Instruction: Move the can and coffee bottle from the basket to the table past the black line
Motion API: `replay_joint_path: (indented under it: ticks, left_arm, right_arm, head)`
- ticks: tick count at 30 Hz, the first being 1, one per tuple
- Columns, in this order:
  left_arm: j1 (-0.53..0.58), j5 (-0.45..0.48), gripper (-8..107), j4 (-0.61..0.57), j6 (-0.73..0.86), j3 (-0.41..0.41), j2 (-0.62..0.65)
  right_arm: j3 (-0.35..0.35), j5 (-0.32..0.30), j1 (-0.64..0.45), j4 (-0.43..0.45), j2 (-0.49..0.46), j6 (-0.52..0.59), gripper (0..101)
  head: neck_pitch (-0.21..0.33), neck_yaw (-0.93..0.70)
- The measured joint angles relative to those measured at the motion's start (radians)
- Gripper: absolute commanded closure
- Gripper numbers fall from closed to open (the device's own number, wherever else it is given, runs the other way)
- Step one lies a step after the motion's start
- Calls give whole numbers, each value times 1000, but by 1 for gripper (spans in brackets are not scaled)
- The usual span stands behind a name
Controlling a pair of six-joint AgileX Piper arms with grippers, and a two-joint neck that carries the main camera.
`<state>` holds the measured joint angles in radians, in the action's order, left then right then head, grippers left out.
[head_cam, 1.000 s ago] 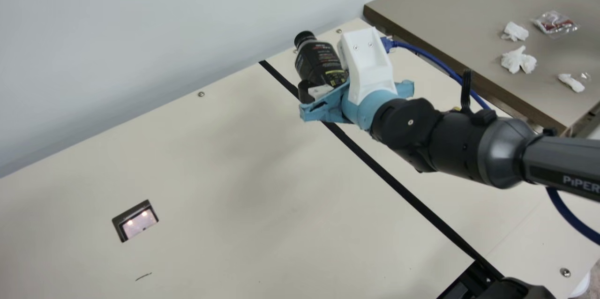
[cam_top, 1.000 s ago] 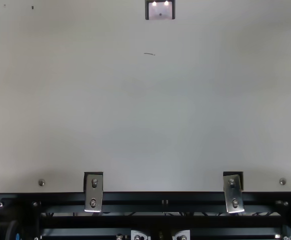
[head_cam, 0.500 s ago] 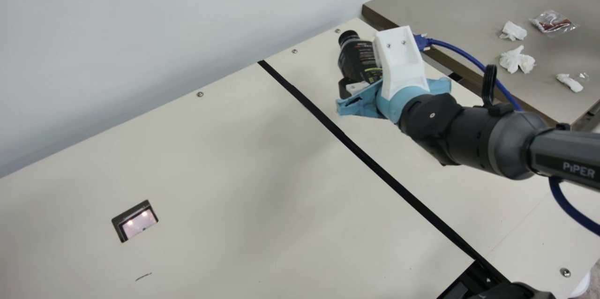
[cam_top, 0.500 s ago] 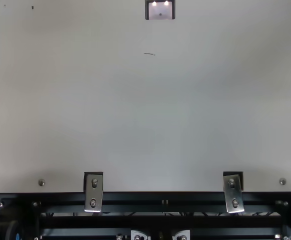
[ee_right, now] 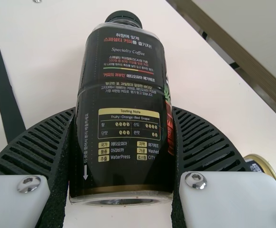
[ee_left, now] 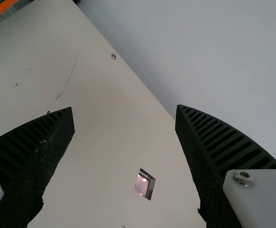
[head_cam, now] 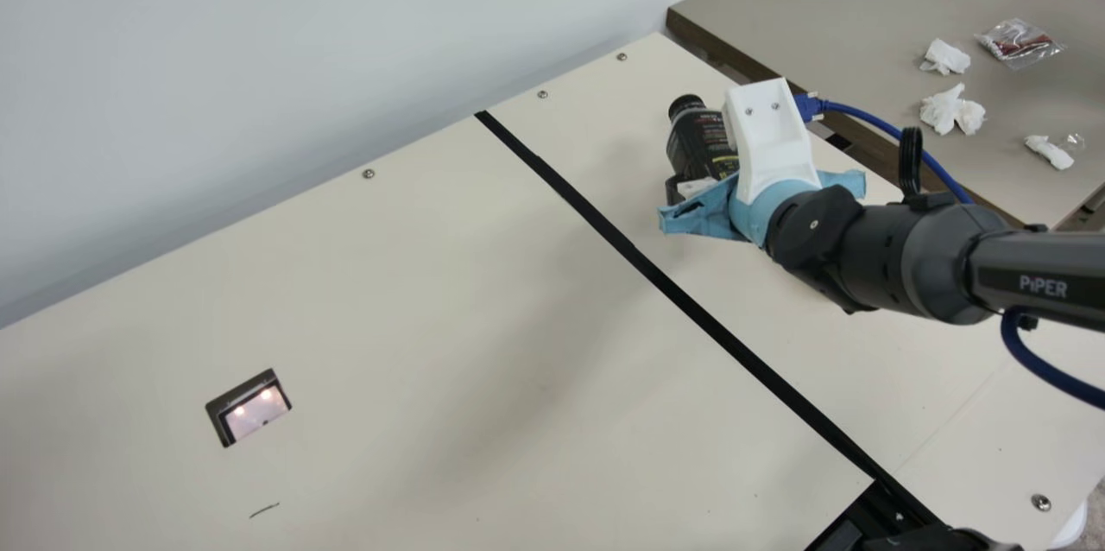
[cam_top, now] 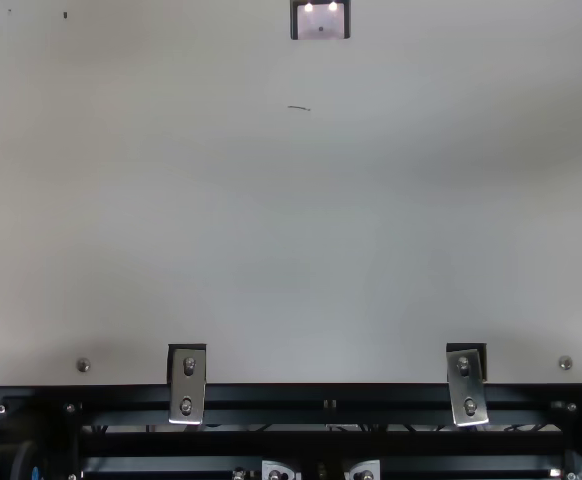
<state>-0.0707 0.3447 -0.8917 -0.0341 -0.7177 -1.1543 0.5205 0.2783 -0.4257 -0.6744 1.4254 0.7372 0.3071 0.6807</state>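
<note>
Between right gripper [head_cam: 710, 167] jaws: coffee bottle [ee_right: 121, 99], clamped.
Can [ee_right: 257, 166] just outside those jaws on table [head_cam: 414, 344], black line [ee_right: 3, 88] off their opposite side; left gripper [ee_left: 124, 108] jaws wide apart.

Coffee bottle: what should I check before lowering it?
1. Grip: right gripper closed on both sides of the coffee bottle: ok.
2. Bottle beyond the black line, going by the main and right wrist views: ok.
3. Can also beyond the line: ok.
4. Bottle's landing spot clear of the can: cannot tell.
5. Bottle upright: not ok, it looks tilted.
6. Left gripper empty: ok.
</note>
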Motion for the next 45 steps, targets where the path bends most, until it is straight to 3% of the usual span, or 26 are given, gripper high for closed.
replay_joint_path:
  ticks: [11, 20, 22, 23, 24, 32, 39, 45]
  left_arm:
    - [0, 0, 9, 0, 0, 0, 0]
    - [0, 0, 9, 0, 0, 0, 0]
    - [0, 0, 9, 0, 0, 0, 0]
    - [0, 0, 9, 0, 0, 0, 0]
    - [0, 0, 9, 0, 0, 0, 0]
    - [0, 0, 9, 0, 0, 0, 0]
    - [0, 0, 9, 0, 0, 0, 0]
    - [0, 0, 9, 0, 0, 0, 0]
  right_arm:
    - [-23, 18, -30, 111, 42, -91, 101]
    - [-32, 35, -32, 145, 58, -128, 101]
    - [-32, 36, -32, 148, 59, -130, 62]
    - [-32, 36, -32, 149, 61, -133, 17]
    - [-32, 35, -32, 151, 61, -133, 0]
    - [-38, 35, -36, 141, 60, -99, 0]
    - [-14, 53, -17, 73, -10, 16, 0]
    - [42, -44, 1, -46, -97, 153, 0]
  head:
    - [0, 0]
    - [0, 0]
    - [0, 0]
    - [0, 0]
    - [0, 0]
    - [-5, 5]
    - [0, 5]
    - [0, 0]
